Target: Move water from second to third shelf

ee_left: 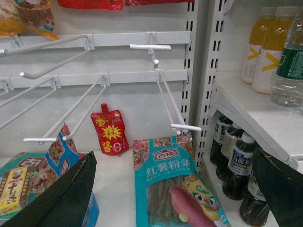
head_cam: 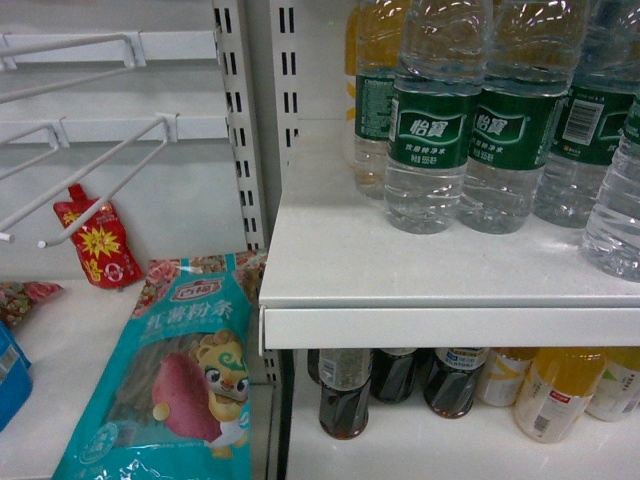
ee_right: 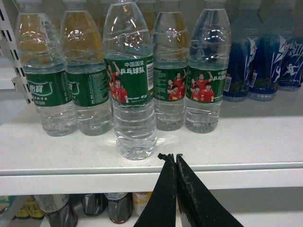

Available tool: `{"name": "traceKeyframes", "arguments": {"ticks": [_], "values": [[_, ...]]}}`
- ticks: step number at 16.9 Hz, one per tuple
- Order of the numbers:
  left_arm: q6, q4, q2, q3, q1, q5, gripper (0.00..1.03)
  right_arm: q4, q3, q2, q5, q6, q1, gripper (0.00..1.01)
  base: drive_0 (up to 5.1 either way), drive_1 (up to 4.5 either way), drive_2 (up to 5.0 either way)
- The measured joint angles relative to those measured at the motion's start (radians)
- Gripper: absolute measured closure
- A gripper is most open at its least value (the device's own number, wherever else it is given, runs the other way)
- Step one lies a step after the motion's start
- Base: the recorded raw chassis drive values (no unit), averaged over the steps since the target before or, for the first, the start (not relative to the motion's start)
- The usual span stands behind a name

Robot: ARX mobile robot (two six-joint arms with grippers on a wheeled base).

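Clear ribbed plastic water bottle with green player label (ee_right: 130, 94) upright at centre frame on the white shelf (ee_right: 236, 142), ahead of its row, my right gripper (ee_right: 175, 158) pressed together just below the shelf edge, touching nothing, my left gripper (ee_left: 180, 189) spread wide over the teal sweet-potato noodle packet (ee_left: 175, 189), lower frame.

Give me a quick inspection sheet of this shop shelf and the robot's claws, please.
Surface: white shelf board, bare along its front edge.
Job's things: clear ribbed green-labelled water bottle stands upright nearest the edge, ahead of its row.
Clutter: blue-labelled bottles to the right; dark drink bottles on the shelf below; teal snack bag and red sauce pouch in the next bay.
Grippers: right gripper shut, empty, below the shelf edge; left gripper open, empty.
Cables: nothing seen.
Surroundings: white wire hooks.
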Motion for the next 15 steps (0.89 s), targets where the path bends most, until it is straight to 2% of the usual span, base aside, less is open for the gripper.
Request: {"name": "traceKeyframes", "arguments": {"ticks": [4, 5, 6, 11, 13, 14, 15], "values": [[0.0, 0.0, 0.0, 0.0, 0.0, 0.0, 0.05, -0.031, -0.031, -0.073, 0.0, 0.0, 0.0, 0.99, 0.0, 0.0, 0.0], [0.0, 0.0, 0.0, 0.0, 0.0, 0.0, 0.05, -0.149, -0.03, -0.15, 0.0, 0.0, 0.0, 0.99, 0.0, 0.0, 0.0], [0.0, 0.0, 0.0, 0.0, 0.0, 0.0, 0.05, -0.198, -0.03, -0.236, -0.003, 0.0, 0.0, 0.99, 0.0, 0.0, 0.0], [0.0, 0.0, 0.0, 0.0, 0.0, 0.0, 0.05, -0.202, -0.03, -0.236, -0.003, -0.001, 0.0, 0.98, 0.0, 0.0, 0.0], [0.0, 0.0, 0.0, 0.0, 0.0, 0.0, 0.05, -0.202, -0.03, -0.236, -0.003, -0.001, 0.0, 0.71, 0.0, 0.0, 0.0], [0.0, 0.0, 0.0, 0.0, 0.0, 0.0, 0.05, -0.202, -0.03, -0.236, -0.003, -0.001, 0.0, 0.69, 0.0, 0.0, 0.0], [0.0, 0.0, 0.0, 0.0, 0.0, 0.0, 0.05, -0.202, -0.03, -0.236, -0.003, -0.001, 0.0, 0.62, 0.0, 0.0, 0.0]]}}
